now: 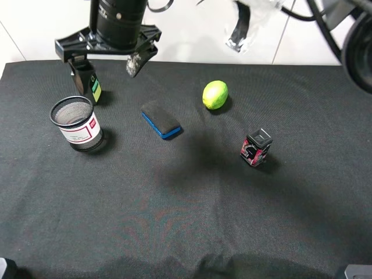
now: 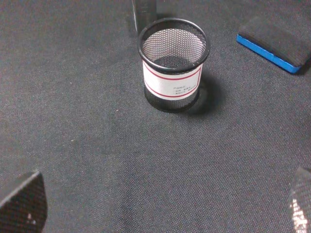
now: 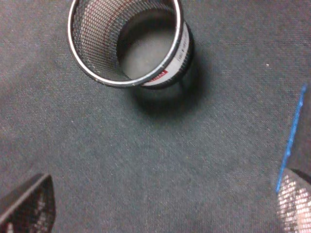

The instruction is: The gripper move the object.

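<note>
Right tool [image 3: 163,206], released and empty, near pen cup [image 1: 81,127] flanked by bottle [image 1: 87,81] and eraser [image 1: 161,120].

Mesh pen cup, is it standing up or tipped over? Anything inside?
Standing up and empty. The mesh pen cup rests on its base, rim upward, and its bare bottom shows inside.

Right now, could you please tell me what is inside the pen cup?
Nothing shows inside the cup: the floor that is visible looks bare. Its mesh wall hides part of the floor.
</note>
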Available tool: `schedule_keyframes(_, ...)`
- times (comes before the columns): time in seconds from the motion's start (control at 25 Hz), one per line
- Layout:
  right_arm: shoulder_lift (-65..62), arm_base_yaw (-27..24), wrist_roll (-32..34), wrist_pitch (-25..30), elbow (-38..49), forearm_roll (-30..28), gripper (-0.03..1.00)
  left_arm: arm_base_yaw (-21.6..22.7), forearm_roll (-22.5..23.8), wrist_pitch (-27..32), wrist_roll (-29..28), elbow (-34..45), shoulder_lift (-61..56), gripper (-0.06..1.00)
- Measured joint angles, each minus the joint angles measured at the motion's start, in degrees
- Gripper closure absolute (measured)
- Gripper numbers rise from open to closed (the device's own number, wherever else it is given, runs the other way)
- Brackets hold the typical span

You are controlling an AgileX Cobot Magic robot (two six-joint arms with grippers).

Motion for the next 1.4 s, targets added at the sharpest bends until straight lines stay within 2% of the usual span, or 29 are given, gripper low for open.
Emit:
schedule_keyframes(0.28, -4.26, -0.29, 0.0, 0.11, 0.0, -0.66, 0.27, 0.0, 0.0, 0.0, 0.0, 0.0, 0.0, -0.05)
schedule_keyframes(0.72, -11.64, -0.51, -1.91, 0.1, 1.54, -5.35, 0.27, 0.0, 0.0, 0.0, 0.0, 0.0, 0.0, -0.05)
schedule_keyframes(1.04, -20.52, -0.51, -2.1, 0.21, 13.68, -9.05, 0.27, 0.0, 0.0, 0.0, 0.0, 0.0, 0.0, -0.05)
schedule_keyframes(1.4, -29.55, -0.51, -0.71, 0.21, 27.45, -10.43, 0.27, 0.0, 0.0, 0.0, 0.0, 0.0, 0.0, -0.05)
